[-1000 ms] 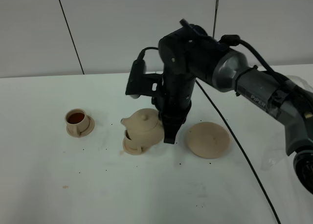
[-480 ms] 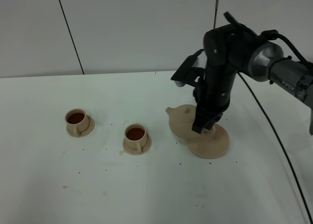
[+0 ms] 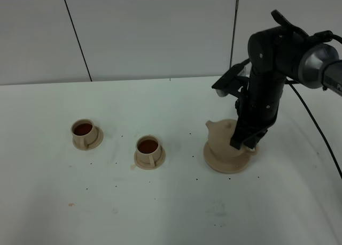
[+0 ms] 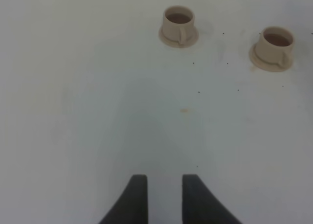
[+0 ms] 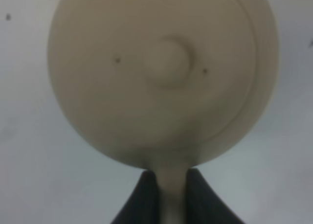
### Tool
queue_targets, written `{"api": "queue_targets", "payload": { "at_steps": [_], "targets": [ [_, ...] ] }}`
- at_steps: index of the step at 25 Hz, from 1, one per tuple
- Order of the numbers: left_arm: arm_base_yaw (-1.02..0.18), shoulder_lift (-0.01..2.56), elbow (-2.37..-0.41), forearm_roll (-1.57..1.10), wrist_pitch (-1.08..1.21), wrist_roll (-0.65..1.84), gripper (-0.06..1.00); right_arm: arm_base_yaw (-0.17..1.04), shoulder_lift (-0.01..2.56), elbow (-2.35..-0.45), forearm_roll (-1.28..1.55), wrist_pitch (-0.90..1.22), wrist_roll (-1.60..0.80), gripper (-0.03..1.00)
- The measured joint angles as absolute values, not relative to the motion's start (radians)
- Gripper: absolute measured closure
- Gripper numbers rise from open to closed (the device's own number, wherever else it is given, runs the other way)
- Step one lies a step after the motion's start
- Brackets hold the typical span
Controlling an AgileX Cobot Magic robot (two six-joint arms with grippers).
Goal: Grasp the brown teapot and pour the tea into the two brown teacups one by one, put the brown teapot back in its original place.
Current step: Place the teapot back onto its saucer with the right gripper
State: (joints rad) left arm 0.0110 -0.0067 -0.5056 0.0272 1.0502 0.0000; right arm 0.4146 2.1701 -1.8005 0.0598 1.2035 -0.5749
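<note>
We see the right gripper (image 3: 241, 143), clamped on the handle, has carried the brown teapot (image 3: 222, 136) right from the filled teacups (image 3: 148, 147) onto, apparently, its saucer (image 3: 214, 162) at lower right, so only release remains; the left gripper (image 4: 160, 194) idles slightly parted.

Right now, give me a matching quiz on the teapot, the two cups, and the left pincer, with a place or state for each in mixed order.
Things:
1. brown teapot
2. left teacup
3. middle teacup
4. left pincer

Places or states:
A. hovers over bare table, holding nothing
B. over the large saucer, handle between the right pincer fingers
C. farthest from the teapot, holds dark tea
D. between the other cup and the teapot, holds dark tea

Pairs: 1-B, 2-C, 3-D, 4-A
</note>
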Motion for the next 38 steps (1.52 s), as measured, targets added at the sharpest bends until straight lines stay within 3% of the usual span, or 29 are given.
{"api": "queue_targets", "payload": {
  "at_steps": [8,38],
  "targets": [
    [0.011,-0.007,-0.506,0.027,1.05,0.0,0.7,0.416,2.092,-1.599,0.051,0.969,-0.575,0.88],
    [0.011,-0.007,-0.506,0.027,1.05,0.0,0.7,0.416,2.129,-1.586,0.101,0.894,-0.575,0.88]
  ]
}}
